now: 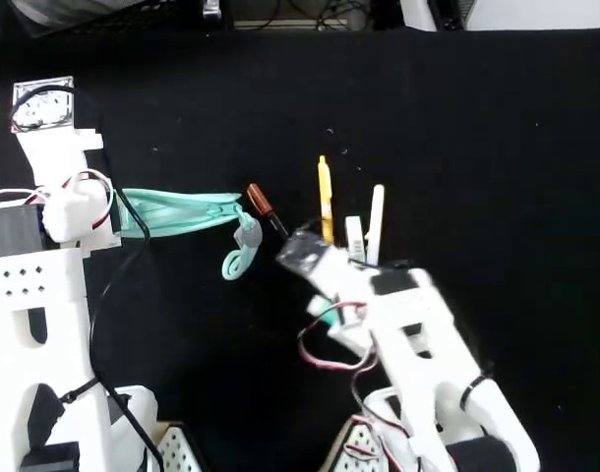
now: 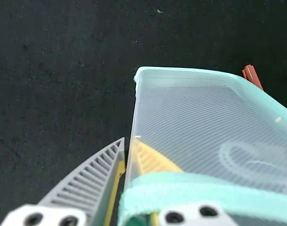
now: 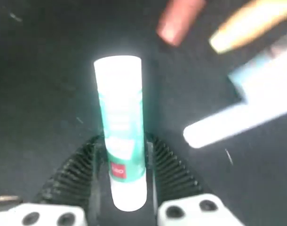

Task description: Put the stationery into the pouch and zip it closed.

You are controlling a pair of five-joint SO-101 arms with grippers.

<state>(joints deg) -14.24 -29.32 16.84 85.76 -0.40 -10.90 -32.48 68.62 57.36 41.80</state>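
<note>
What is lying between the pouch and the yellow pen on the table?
A brown pen lies between the pouch and the yellow pen; the high view shows this.

The table (image 1: 497, 128) was covered in plain black, with a few pale specks scattered over it. Beyond its far edge I saw a tangle of dark cables (image 1: 310, 12). A grey object (image 1: 74, 10) lay toward one far corner and something white (image 1: 536, 12) toward the other; I couldn't make out what either was.

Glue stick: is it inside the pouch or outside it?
Outside. The right gripper grips the glue stick over the black table, apart from the pouch held by the left gripper.
</note>
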